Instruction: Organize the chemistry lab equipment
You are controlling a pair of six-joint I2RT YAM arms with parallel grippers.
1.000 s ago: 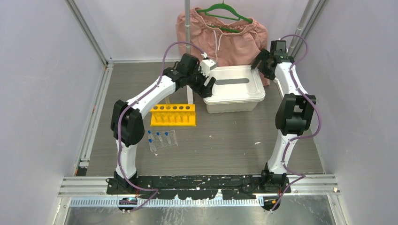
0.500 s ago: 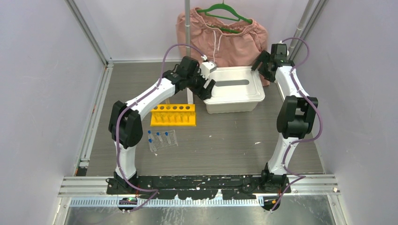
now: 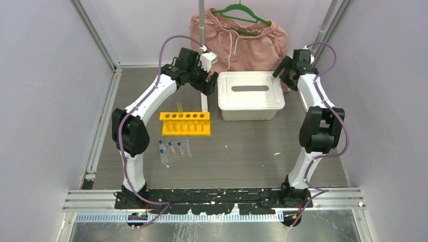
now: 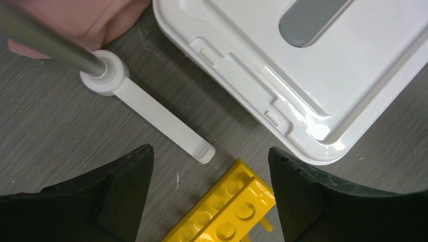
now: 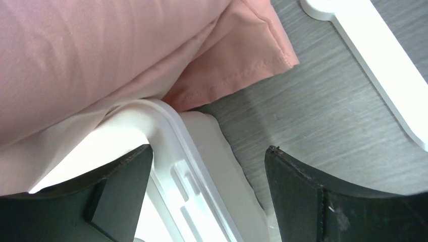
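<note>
The yellow holed test-tube rack (image 3: 185,123) stands left of centre, and its end (image 4: 227,212) shows low in the left wrist view. In front of it a clear plastic tray (image 3: 188,149) holds small blue-capped tubes (image 3: 170,146). My left gripper (image 3: 210,83) (image 4: 209,194) hangs open above the table, just left of a white lidded box (image 3: 250,95) (image 4: 303,65), holding nothing. My right gripper (image 3: 281,71) (image 5: 208,196) is open at the box's back right corner (image 5: 202,166), one finger over the lid and one over the table.
Pink shorts (image 3: 237,35) (image 5: 101,60) hang on a green hanger (image 3: 241,11) from a grey pole (image 3: 202,30). The pole's white foot (image 3: 204,102) (image 4: 156,116) lies between the rack and the box. Another white foot (image 5: 383,65) lies right of the box. Metal frame rails line both sides.
My left gripper has pulled away from the box's left edge, up and to the left, and opened a little. The right gripper has opened slightly. The box now sits squarer and slightly farther back.
</note>
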